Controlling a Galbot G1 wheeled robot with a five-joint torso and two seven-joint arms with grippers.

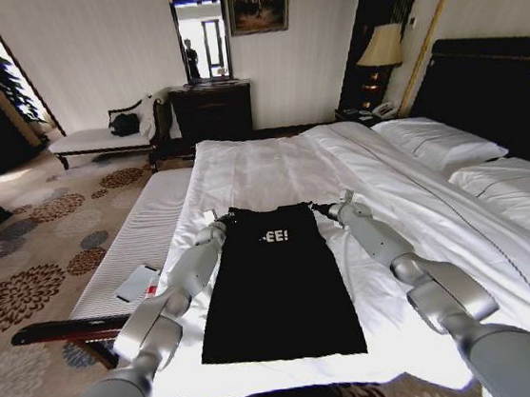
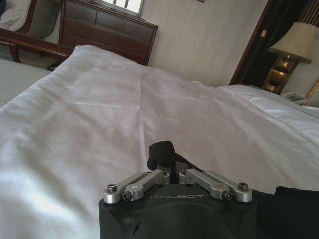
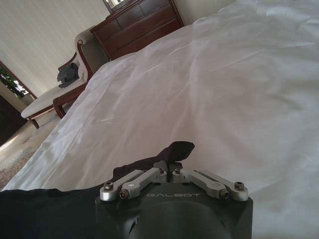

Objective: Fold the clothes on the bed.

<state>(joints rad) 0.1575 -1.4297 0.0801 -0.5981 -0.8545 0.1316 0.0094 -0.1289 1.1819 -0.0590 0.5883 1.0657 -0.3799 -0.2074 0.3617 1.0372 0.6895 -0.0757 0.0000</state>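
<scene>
The clothes, a black T-shirt (image 1: 280, 288) with white lettering, lie spread out as a broad panel on the white bed (image 1: 271, 164). My left gripper (image 1: 222, 221) is at the shirt's far left corner and my right gripper (image 1: 328, 208) at its far right corner. In the left wrist view the left gripper (image 2: 172, 169) is shut on a pinch of black fabric (image 2: 160, 149). The right wrist view shows the right gripper (image 3: 167, 167) shut on another pinch of black fabric (image 3: 177, 149), with more of the shirt (image 3: 45, 211) trailing beside it.
A white-cushioned bench (image 1: 145, 236) runs along the bed's left side with a grey slab (image 1: 139, 282) on it. Pillows (image 1: 436, 145) and a dark headboard (image 1: 492, 86) are at the right. A dresser (image 1: 212, 109), lamp (image 1: 382, 46) and chaise (image 1: 105, 135) stand farther off.
</scene>
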